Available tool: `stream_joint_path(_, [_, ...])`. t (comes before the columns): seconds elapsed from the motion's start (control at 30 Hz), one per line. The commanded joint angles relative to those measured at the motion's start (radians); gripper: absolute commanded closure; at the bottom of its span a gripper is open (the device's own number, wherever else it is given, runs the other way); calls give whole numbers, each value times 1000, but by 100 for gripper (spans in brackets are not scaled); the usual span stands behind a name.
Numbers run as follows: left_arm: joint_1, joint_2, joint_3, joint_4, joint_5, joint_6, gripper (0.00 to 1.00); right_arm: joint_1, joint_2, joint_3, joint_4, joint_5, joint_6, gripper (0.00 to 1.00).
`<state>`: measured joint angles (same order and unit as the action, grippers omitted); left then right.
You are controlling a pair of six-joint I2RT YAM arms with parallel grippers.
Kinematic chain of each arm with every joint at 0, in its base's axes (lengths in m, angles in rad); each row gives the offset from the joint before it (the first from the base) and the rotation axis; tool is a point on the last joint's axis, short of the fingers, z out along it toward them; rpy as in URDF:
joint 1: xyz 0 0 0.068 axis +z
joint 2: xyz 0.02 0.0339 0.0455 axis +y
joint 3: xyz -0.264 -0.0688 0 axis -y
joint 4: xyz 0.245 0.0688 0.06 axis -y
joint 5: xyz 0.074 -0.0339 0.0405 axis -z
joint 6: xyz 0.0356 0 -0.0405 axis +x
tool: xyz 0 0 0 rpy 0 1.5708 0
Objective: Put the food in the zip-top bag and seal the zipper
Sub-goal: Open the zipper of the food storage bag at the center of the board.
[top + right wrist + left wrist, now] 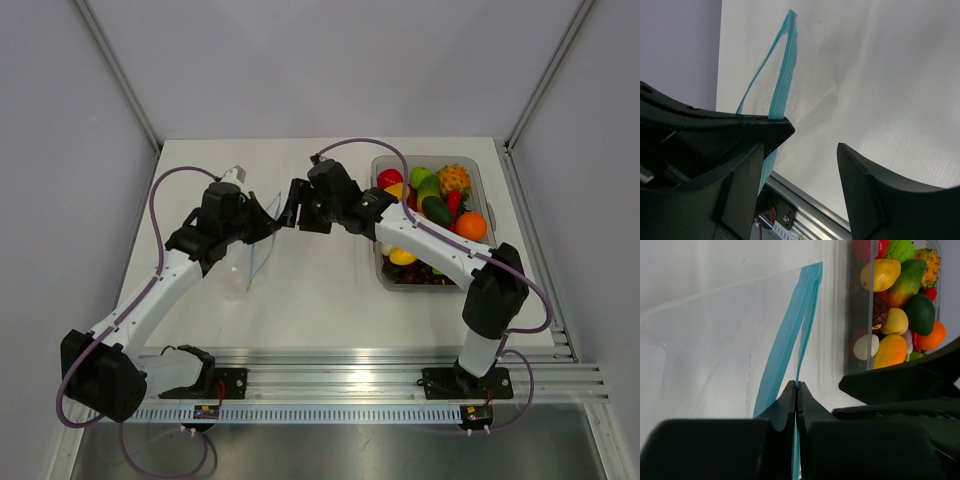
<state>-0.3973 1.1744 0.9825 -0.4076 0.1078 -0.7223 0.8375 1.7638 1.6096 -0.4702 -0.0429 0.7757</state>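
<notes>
Nothing is bagged: the food (pixel 430 200) sits in the tub (pixel 871 330), frame right. The left gripper (pixel 797 386) pinches the empty zip-top bag (pixel 705 340) by its zipper (pixel 790 335); the right gripper (pixel 815 140) gapes alongside, empty. Filling and sealing remain.

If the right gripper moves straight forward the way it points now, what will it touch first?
Probably the zipper of the zip-top bag, which the left gripper pinches just ahead of the open right gripper; depth is unclear.

Clear tub (pixel 381 272) on right of white table (pixel 320 295), aluminium rail (pixel 350 362) at near edge
</notes>
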Motion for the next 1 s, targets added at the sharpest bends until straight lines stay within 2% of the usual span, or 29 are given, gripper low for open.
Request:
stream_joint_path(0.0, [-5, -12, -11, 59, 43, 35, 100, 9, 23, 55, 1, 5, 17, 33])
stream_joint_path(0.57, [-3, -38, -33, 49, 85, 104, 100, -17, 43, 62, 19, 14, 34, 34])
stream_joint_path(0.83, [-3, -42, -35, 59, 107, 113, 100, -20, 108, 98, 8, -17, 34, 35])
stream_joint_path(0.97, [-3, -44, -33, 65, 118, 115, 100, -20, 143, 96, 19, -31, 43, 42])
